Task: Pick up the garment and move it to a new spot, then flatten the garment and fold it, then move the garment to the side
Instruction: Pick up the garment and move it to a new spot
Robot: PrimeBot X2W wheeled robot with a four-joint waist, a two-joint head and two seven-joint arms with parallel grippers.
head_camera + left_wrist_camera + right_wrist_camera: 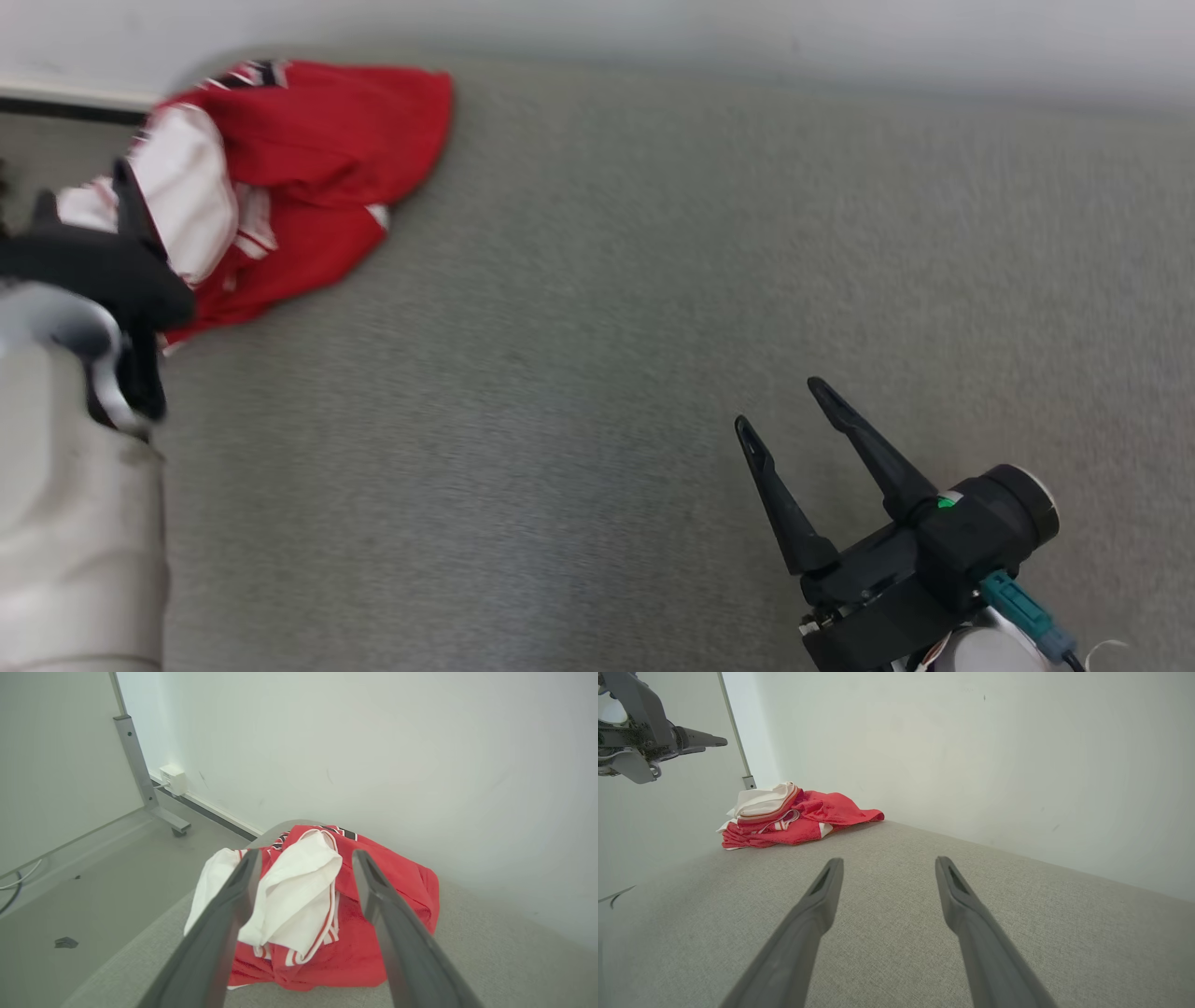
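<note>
Status: nothing completed. Location of garment (308, 177): bunched at far left corner of table (653, 280), unlifted. Left gripper (306, 856): spread wide, empty, aimed at garment. Right gripper (780, 403): spread, empty, well apart. Remaining: all steps.

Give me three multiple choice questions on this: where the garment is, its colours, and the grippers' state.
1. Where on the grey surface does the garment lie? A far left corner B middle C near right edge
2. Its colours? A blue and yellow B red and white C all black
3. The left gripper and right gripper are: A both shut B both open C both gripping cloth
Answers: A, it lies by the wall at the left; B, red cloth with white panels; B, both finger pairs stand apart, empty.
</note>
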